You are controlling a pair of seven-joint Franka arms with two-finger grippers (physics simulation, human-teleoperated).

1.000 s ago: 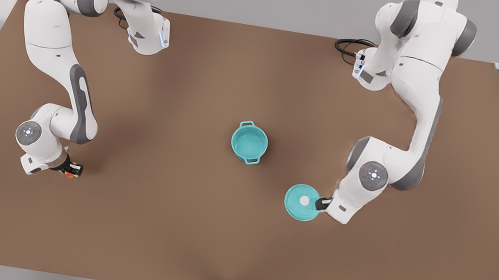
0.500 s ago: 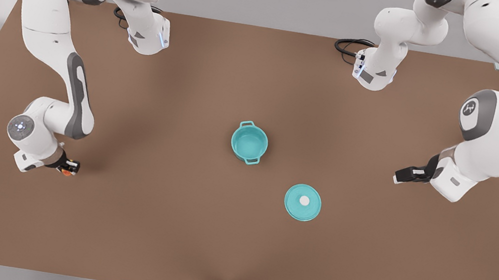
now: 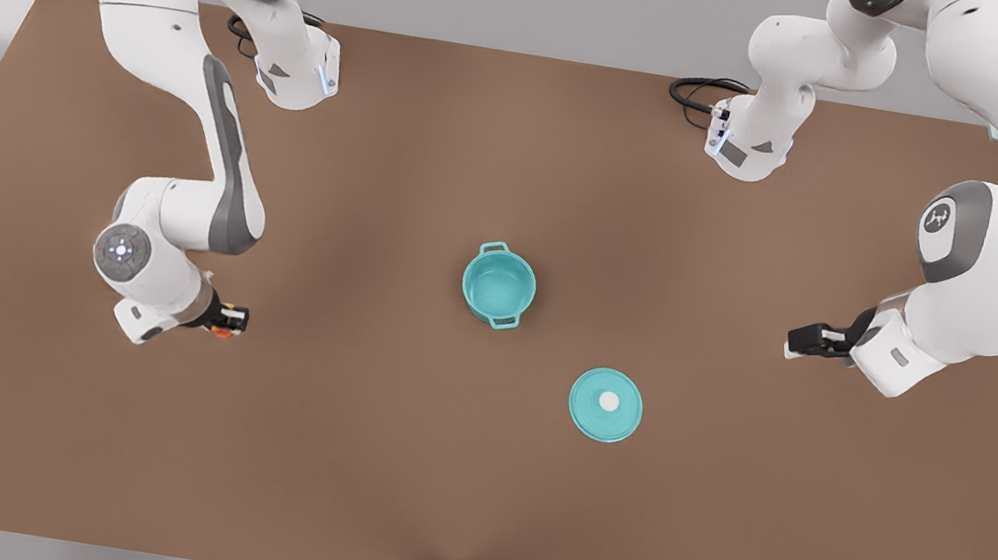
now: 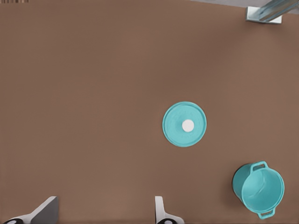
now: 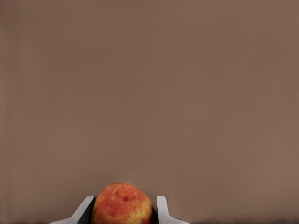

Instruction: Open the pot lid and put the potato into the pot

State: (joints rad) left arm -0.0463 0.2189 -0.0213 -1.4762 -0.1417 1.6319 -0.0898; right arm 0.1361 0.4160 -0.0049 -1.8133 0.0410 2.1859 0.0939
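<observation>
My two arms: glossy white shells, grey joint bands, round grey caps with pale ring lights. Black cables coil at both bases. Fingers (image 3: pixel 802 337) black, pale-tipped.

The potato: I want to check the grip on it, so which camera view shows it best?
The right wrist view: the potato sits large between the right gripper fingers. In the front view it is a tiny orange speck at that gripper's tip, on the front view's left.

Brown table (image 3: pixel 463 497), black cables (image 3: pixel 698 90)
</observation>
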